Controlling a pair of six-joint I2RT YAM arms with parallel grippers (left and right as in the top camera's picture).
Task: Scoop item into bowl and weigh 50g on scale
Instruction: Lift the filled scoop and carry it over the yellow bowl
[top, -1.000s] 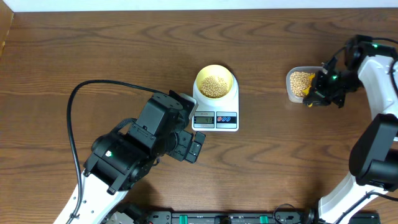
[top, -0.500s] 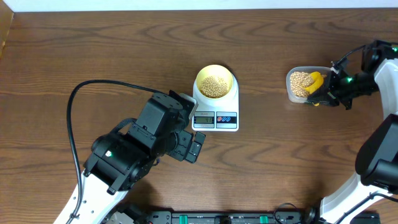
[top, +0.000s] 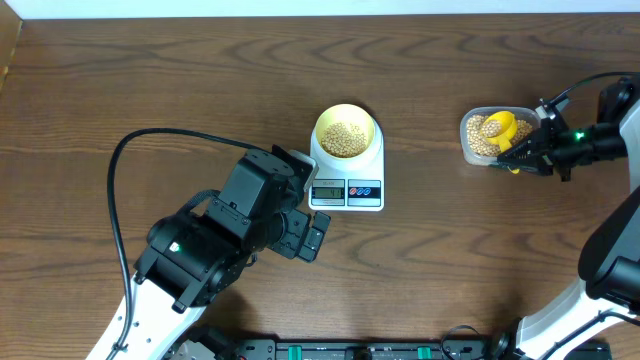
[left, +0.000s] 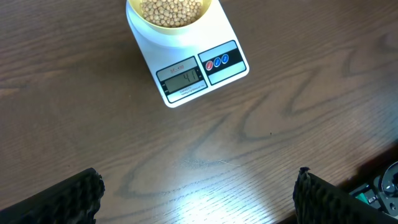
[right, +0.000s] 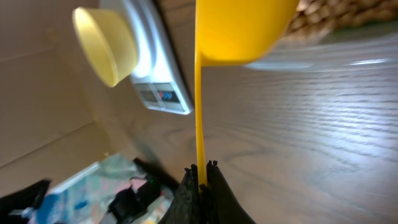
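The pale yellow bowl (top: 347, 133) sits on the white scale (top: 347, 177) at mid-table and holds beans (top: 346, 138). In the left wrist view the bowl (left: 169, 18) is on the scale (left: 198, 73), whose display reads about 41. My right gripper (top: 527, 152) is shut on the handle of a yellow measuring spoon (top: 501, 127), its cup over the clear tub (top: 483, 135) of beans (top: 482, 130). In the right wrist view the gripper (right: 203, 169) pinches the spoon (right: 236, 28). My left gripper (left: 198, 199) is open and empty, near the scale's front.
The left arm (top: 215, 240) fills the lower left of the table. The right arm (top: 610, 140) reaches in from the right edge. In the right wrist view the scale (right: 152, 68) and bowl (right: 106, 45) lie beyond the tub (right: 336, 37).
My right gripper has risen and turned, and the yellow spoon's cup has moved up out of the tub's beans. The left arm, bowl and scale have not moved.
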